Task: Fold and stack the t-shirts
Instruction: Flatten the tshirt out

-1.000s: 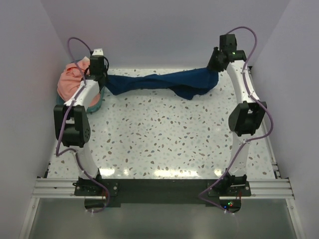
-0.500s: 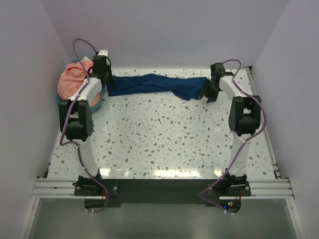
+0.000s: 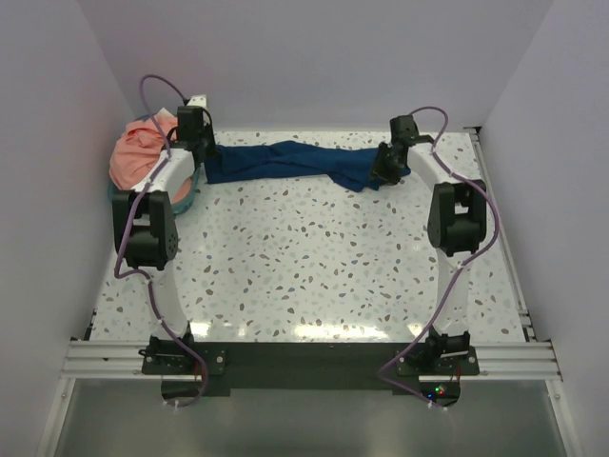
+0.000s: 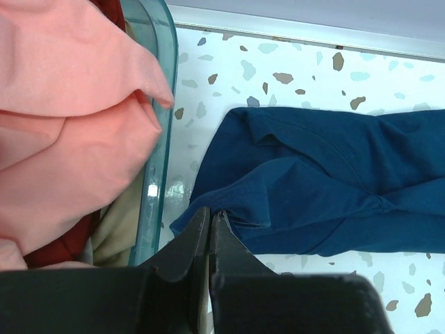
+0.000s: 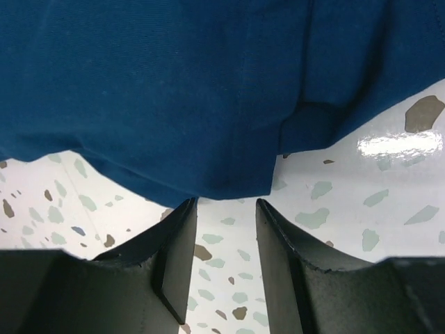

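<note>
Here, speckled table (image 3: pixel 304 257), lilac walls (image 3: pixel 314 57), navy t-shirt (image 3: pixel 285 160)

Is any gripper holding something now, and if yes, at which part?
The left gripper pinches the navy t-shirt at a fold of its left end, beside the basket. The right gripper is open at the shirt's edge and holds nothing.

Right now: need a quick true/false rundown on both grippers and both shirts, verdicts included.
1. The left gripper is shut on an edge of the navy t-shirt. True.
2. The right gripper is clamped on the navy t-shirt. False: its jaws stand open with nothing between them, and the shirt edge lies just past the tips.
3. The salmon-pink t-shirt sits in the teal basket. True.
4. The navy t-shirt lies folded at mid-table. False: it lies bunched lengthwise along the far side of the table.
</note>
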Controlling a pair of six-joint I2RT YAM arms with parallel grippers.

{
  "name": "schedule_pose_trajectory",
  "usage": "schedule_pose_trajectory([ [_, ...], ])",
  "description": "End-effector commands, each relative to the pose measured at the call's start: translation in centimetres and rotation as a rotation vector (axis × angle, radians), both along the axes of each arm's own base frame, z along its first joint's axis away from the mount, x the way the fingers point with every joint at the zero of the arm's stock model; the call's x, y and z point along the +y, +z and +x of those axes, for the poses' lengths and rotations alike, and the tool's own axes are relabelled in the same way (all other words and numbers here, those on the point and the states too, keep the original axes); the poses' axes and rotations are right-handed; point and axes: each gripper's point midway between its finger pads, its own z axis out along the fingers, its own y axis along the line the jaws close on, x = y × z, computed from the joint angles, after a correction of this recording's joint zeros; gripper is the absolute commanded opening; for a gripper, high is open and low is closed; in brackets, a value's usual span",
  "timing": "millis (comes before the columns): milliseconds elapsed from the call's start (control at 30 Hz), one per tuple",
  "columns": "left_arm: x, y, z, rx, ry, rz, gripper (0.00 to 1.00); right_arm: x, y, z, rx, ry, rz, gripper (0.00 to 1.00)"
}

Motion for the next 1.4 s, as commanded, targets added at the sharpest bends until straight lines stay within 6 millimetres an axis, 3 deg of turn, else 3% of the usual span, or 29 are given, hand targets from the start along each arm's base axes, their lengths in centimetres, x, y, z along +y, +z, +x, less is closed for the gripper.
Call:
schedule_pose_trajectory([
  [0, -0.3, 2.3, 0.9, -0.078, -0.003, -0.029, 0.0, -0.4, 0.1, 0.8, -0.011, -0.014, -0.009, 0.42],
  [567, -0.2, 2.6, 1.0, -0.082, -0.006, -0.02, 0.0, -1.2, -3.0, 0.0, 0.055, -0.013, -0.062, 0.38],
  [667, -0.3, 2.7, 1.1, -0.084, -0.009, -0.018, 0.0, -1.0, -3.4, 0.0, 0.061, -0.001, -0.057, 0.26],
  [800, -0.4, 2.9, 1.2, -0.091, -0.01, -0.025, 0.0, -0.8, -2.5, 0.1, 0.062, 0.006, -0.044, 0.0],
  [933, -0.9, 4.8, 1.6, -0.132, -0.01, -0.056, 0.0, -1.0, 1.9, 1.1, -0.009, -0.008, -0.042, 0.0],
  [1067, -1.6, 8.4, 2.5, -0.213, -0.006, -0.103, 0.0, -1.5, 9.3, 2.2, -0.146, -0.039, -0.024, 0.0],
  [1167, -2.0, 12.2, 3.5, -0.304, 0.001, -0.152, 0.0, -2.4, 14.5, 3.3, -0.261, -0.064, -0.033, 0.0],
  [1200, -2.2, 14.4, 3.9, -0.351, -0.001, -0.177, 0.0, -2.6, 16.9, 3.8, -0.315, -0.068, -0.034, 0.0],
  [1267, -2.5, 16.9, 4.4, -0.412, -0.007, -0.201, 0.0, -3.5, 19.5, 4.3, -0.378, -0.078, -0.05, 0.0],
  [1300, -2.7, 19.1, 4.6, -0.459, -0.014, -0.219, 0.0, -3.5, 22.2, 4.5, -0.442, -0.078, -0.047, 0.0],
  [1367, -2.9, 22.0, 4.6, -0.527, -0.023, -0.236, 0.0, -4.6, 24.9, 4.7, -0.515, -0.094, -0.078, 0.0],
])
